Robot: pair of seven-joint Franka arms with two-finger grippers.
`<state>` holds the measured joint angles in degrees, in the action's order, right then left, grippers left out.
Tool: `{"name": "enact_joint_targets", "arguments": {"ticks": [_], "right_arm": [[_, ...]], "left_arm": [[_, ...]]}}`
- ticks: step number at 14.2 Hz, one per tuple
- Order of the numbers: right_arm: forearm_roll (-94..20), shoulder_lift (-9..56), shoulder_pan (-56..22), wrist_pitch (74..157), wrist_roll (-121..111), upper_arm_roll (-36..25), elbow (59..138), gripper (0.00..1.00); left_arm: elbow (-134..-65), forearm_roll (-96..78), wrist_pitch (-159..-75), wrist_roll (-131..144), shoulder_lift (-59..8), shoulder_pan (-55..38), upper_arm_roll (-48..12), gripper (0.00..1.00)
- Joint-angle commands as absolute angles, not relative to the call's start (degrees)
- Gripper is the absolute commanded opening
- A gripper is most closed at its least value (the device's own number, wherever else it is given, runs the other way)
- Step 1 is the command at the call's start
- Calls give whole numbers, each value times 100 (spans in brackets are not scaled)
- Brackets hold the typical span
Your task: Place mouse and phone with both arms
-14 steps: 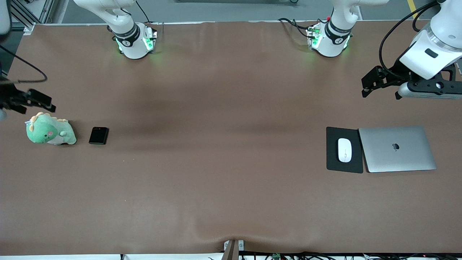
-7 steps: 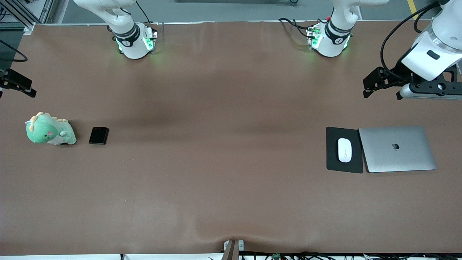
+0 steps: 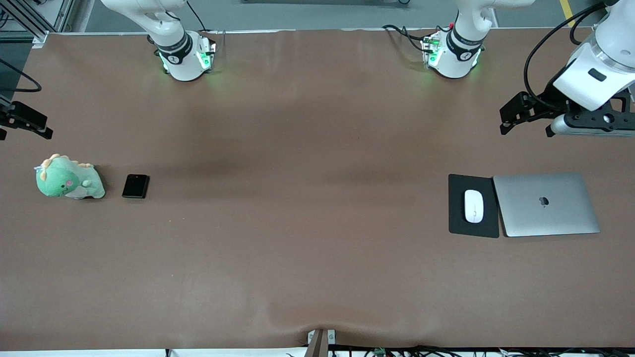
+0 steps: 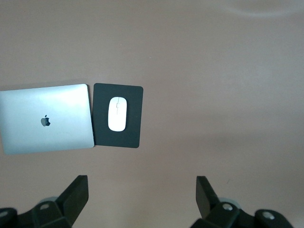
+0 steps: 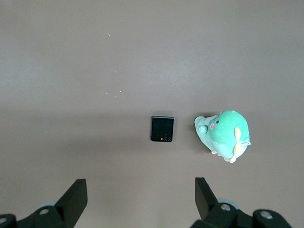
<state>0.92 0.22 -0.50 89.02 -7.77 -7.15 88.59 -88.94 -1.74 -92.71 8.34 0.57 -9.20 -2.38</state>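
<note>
The white mouse (image 3: 474,206) lies on a black pad (image 3: 459,223) toward the left arm's end of the table; it also shows in the left wrist view (image 4: 117,113). The black phone (image 3: 136,186) lies flat toward the right arm's end and shows in the right wrist view (image 5: 162,128). My left gripper (image 3: 525,128) hangs open and empty high over bare table, apart from the pad; its jaws stand wide (image 4: 142,194). My right gripper (image 3: 25,130) is open and empty at the table's edge, above bare table near the plush; its jaws stand wide (image 5: 141,194).
A closed silver laptop (image 3: 545,204) lies against the pad, on the side toward the left arm's end. A green plush dinosaur (image 3: 67,177) sits beside the phone, closer to the right arm's end. Brown cloth covers the table (image 3: 307,198).
My right gripper has risen slightly at the right arm's end. My left gripper has not moved. The mouse and phone have not moved.
</note>
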Motion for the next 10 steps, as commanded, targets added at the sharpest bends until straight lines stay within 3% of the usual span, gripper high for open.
{"name": "enact_joint_targets", "arguments": {"ticks": [1,10], "right_arm": [[141,62,-44,8859,-668,-677,8736,100],[141,62,-44,8859,-668,-677,8736,100]], "left_arm": [[-8877,-211,-9220,844,106,-949,-237,100],[-8894,-246,-9167,853,176,-932,-228,100]]}}
